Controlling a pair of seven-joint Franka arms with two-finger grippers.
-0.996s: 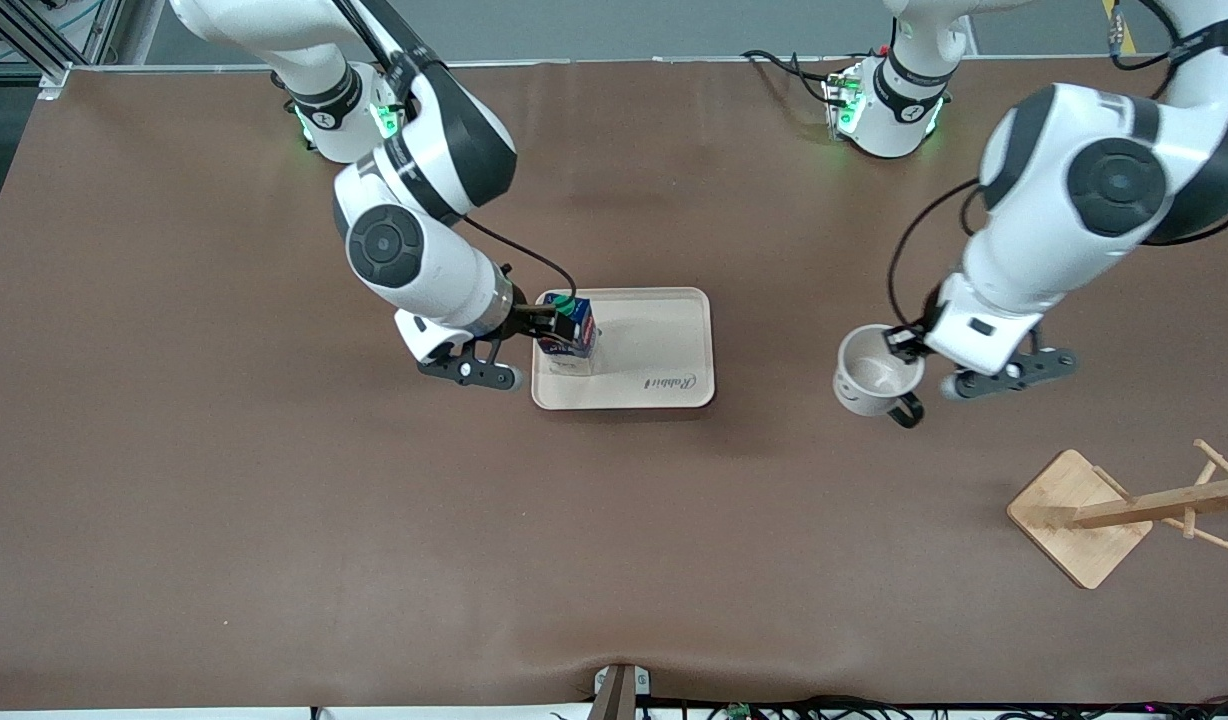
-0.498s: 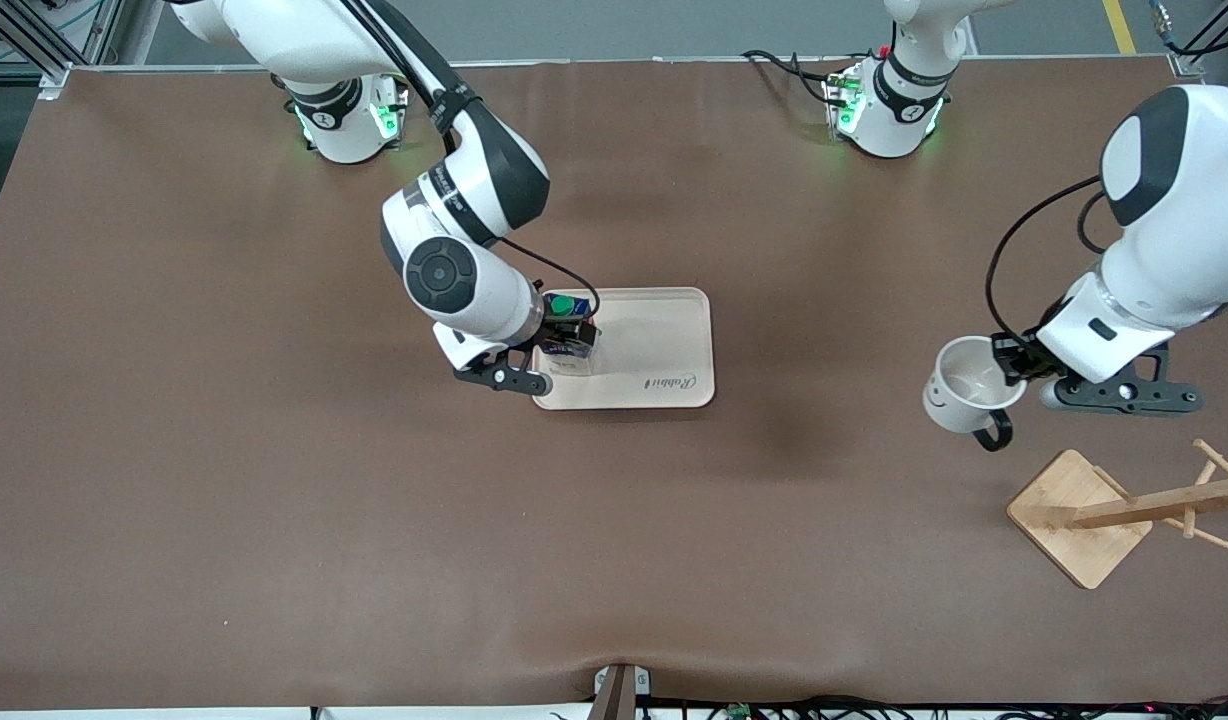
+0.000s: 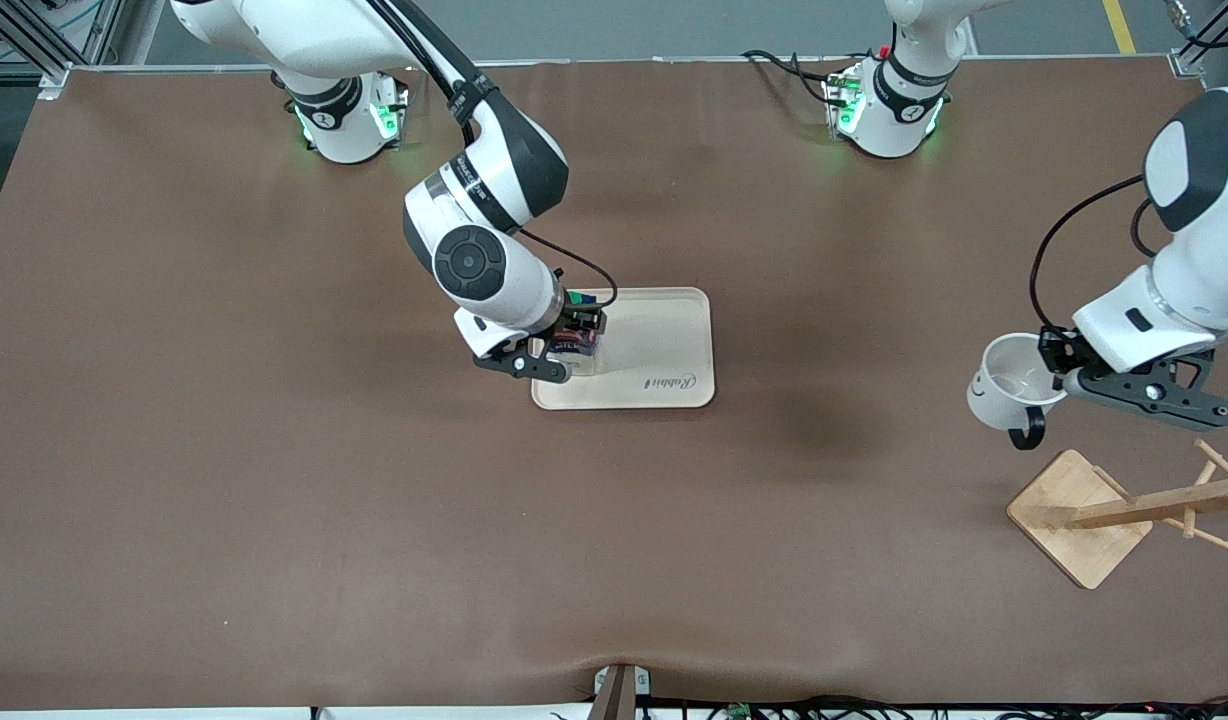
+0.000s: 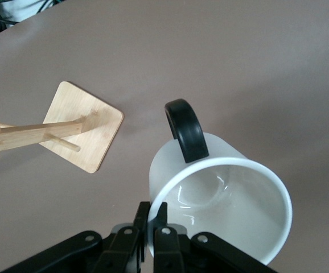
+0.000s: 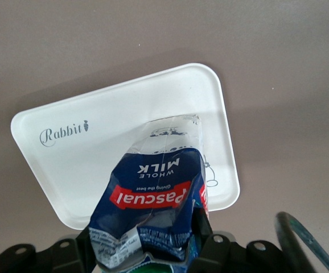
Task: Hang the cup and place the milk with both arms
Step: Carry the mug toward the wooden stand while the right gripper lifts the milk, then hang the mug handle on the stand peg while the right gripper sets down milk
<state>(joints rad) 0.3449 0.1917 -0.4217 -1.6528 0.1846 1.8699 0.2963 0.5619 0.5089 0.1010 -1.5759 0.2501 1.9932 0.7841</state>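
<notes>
Over bare table, the left tool (image 3: 1052, 372) has carried the cup (image 3: 1009, 385) nearer the rack (image 3: 1124, 512).

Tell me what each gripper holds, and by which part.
The left gripper pinches the cup by its rim wall. The right gripper grips the milk near its top, over the tray.

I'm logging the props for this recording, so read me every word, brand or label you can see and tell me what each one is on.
"Rabbit", in script with a small carrot mark: on the tray.
"Pascual": red label on the milk, held by the right gripper.
"WHOLE MILK": on the milk, by the red label.
Small line under "WHOLE MILK": too small to read.
The cup, held by the left gripper, shows no text.
</notes>
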